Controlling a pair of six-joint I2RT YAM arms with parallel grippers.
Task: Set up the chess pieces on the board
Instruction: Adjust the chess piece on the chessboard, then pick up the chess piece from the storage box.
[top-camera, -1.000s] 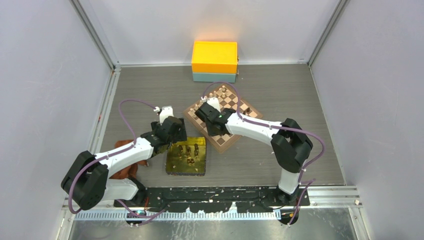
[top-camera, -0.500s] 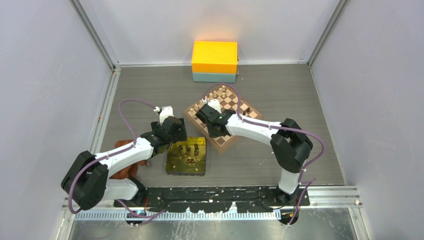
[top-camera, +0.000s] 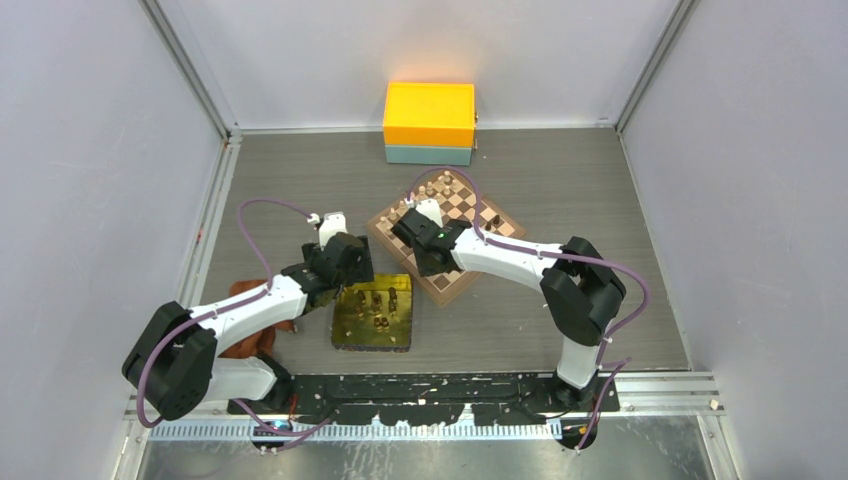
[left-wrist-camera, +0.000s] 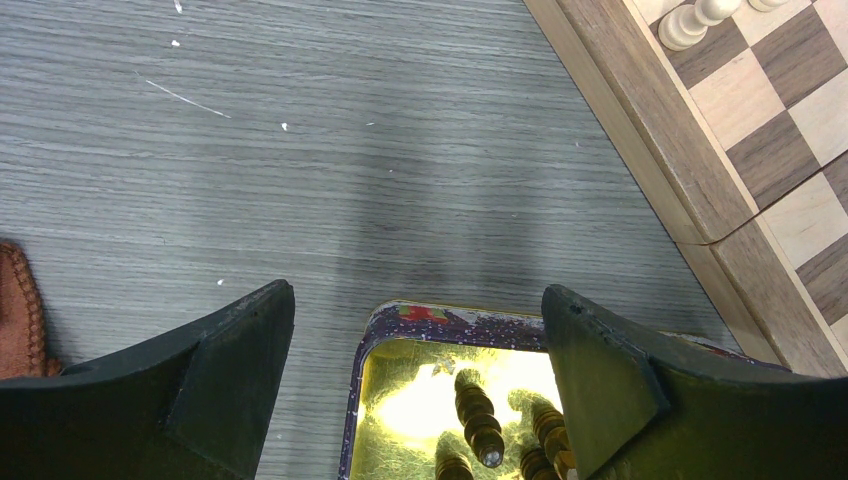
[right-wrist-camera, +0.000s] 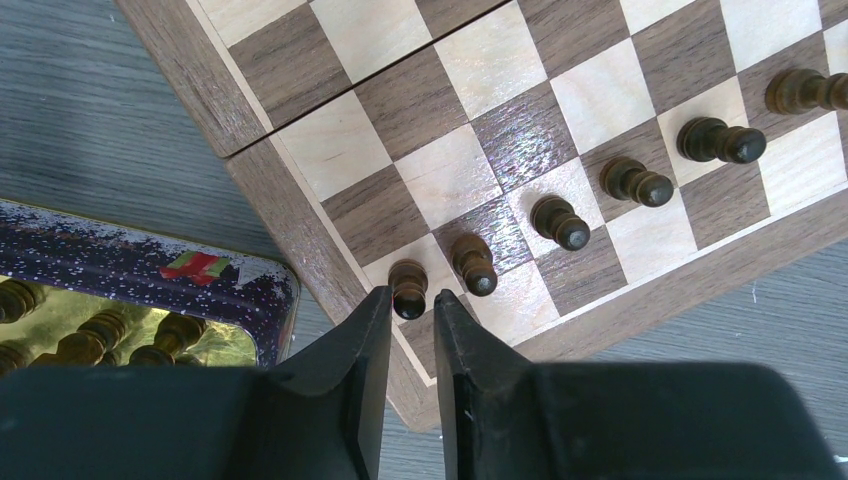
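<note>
The right gripper (right-wrist-camera: 412, 296), jaws slightly parted, straddles a tiny dark-brown wooden pawn (right-wrist-camera: 408, 286) near a corner of the checkered wooden chessboard (right-wrist-camera: 300, 215) (extending the pawn row). The left gripper (left-wrist-camera: 415, 335) hangs spread over the shiny gold tray (left-wrist-camera: 450, 325), likely for another.
</note>
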